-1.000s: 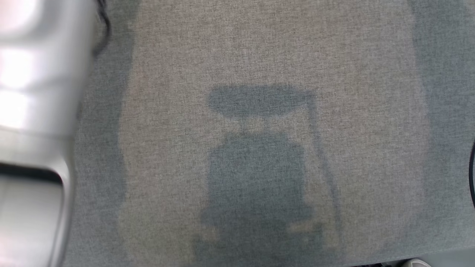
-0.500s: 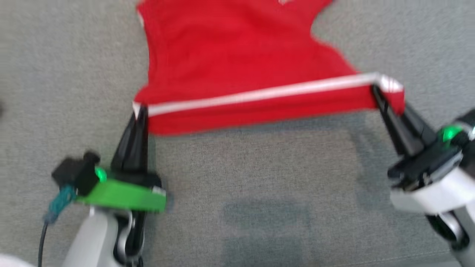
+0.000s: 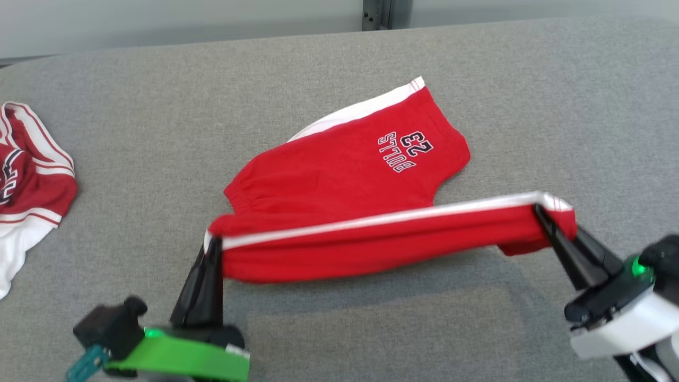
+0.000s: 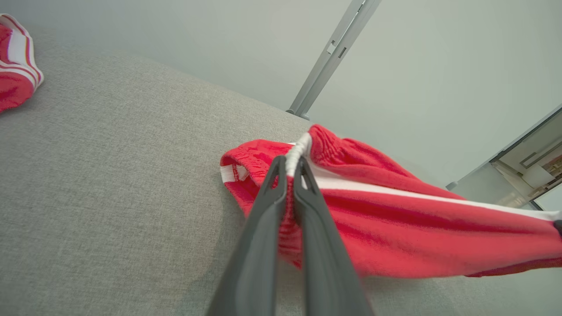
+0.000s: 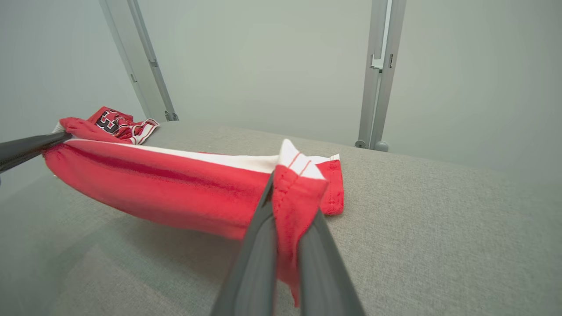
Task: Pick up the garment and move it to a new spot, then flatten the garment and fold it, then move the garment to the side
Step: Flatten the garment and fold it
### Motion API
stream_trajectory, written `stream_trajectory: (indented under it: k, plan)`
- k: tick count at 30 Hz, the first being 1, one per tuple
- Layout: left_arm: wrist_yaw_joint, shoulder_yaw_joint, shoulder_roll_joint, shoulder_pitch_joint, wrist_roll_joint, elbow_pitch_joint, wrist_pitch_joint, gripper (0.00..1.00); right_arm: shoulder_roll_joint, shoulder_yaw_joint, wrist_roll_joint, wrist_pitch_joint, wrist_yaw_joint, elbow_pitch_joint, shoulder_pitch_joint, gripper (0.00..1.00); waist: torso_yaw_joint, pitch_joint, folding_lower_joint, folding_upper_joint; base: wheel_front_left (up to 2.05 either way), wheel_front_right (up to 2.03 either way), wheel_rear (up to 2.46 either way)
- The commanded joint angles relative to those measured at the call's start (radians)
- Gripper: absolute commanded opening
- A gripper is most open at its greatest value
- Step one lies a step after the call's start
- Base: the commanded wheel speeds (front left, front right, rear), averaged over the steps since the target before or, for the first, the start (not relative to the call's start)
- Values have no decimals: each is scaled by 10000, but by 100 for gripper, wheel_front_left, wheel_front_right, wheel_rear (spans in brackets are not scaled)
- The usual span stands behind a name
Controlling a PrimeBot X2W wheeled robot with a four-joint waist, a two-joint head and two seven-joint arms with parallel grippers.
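Note:
The garment (image 3: 339, 175) is a pair of red shorts with white side stripes and a "BULLS 23" print. Its far half lies on the grey padded table (image 3: 159, 106). The near edge is lifted and stretched taut between both grippers. My left gripper (image 3: 212, 245) is shut on the waistband end (image 4: 292, 160) at the lower left. My right gripper (image 3: 540, 209) is shut on the striped hem corner (image 5: 292, 175) at the right. In the right wrist view the left gripper's dark fingers (image 5: 26, 147) hold the far end.
A second red and white garment (image 3: 26, 180) lies crumpled at the table's left edge, also seen in the left wrist view (image 4: 15, 74). Metal posts (image 5: 380, 74) stand behind the table's far edge against a pale wall.
The head camera has tilted up from bare table surface to the whole garment. Both grippers keep their hold, with the near edge stretched between them as half a second ago.

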Motion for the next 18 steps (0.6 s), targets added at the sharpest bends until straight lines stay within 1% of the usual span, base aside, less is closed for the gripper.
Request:
stream_trajectory:
  k: [1, 2, 3, 4, 5, 7, 12, 18]
  plan:
    - [142, 22, -124, -649, 147, 93, 82, 0, -247, 148, 177, -27, -26, 287, -470, 0, 267, 535, 1, 0, 0, 0, 0]
    - [219, -74, -212, -928, 164, 242, 272, 0, -392, 339, 264, -28, -25, 426, -846, 0, 341, 759, 1, 0, 0, 0, 0]
    - [362, -168, -335, -1759, 384, 521, 419, 0, -738, 796, 519, -27, -23, 852, -1678, 0, 469, 1271, 1, 0, 0, 0, 0]
    - [397, -268, -455, -2158, 397, 750, 575, 0, -952, 1098, 584, -29, -23, 1115, -2110, 0, 544, 1469, 1, 0, 0, 0, 0]
    - [470, -400, -595, -2908, 580, 1152, 738, 0, -1215, 1718, 912, -29, -22, 1590, -3011, 0, 677, 1869, 1, 0, 0, 0, 0]
    - [534, -532, -641, -3531, 763, 1560, 949, 0, -1499, 2257, 1065, -29, -23, 2042, -3844, 0, 816, 2187, 1, 0, 0, 0, 0]
    - [672, -597, -824, -4840, 875, 2477, 1214, 0, -1701, 3516, 1488, -27, -22, 3003, -5829, 0, 1153, 2700, 1, 0, 0, 0, 0]
    - [666, -751, -952, -5925, 1011, 3483, 1361, 0, -1832, 4820, 1945, -29, -22, 4012, -7517, 0, 1476, 2898, 1, 0, 0, 0, 0]
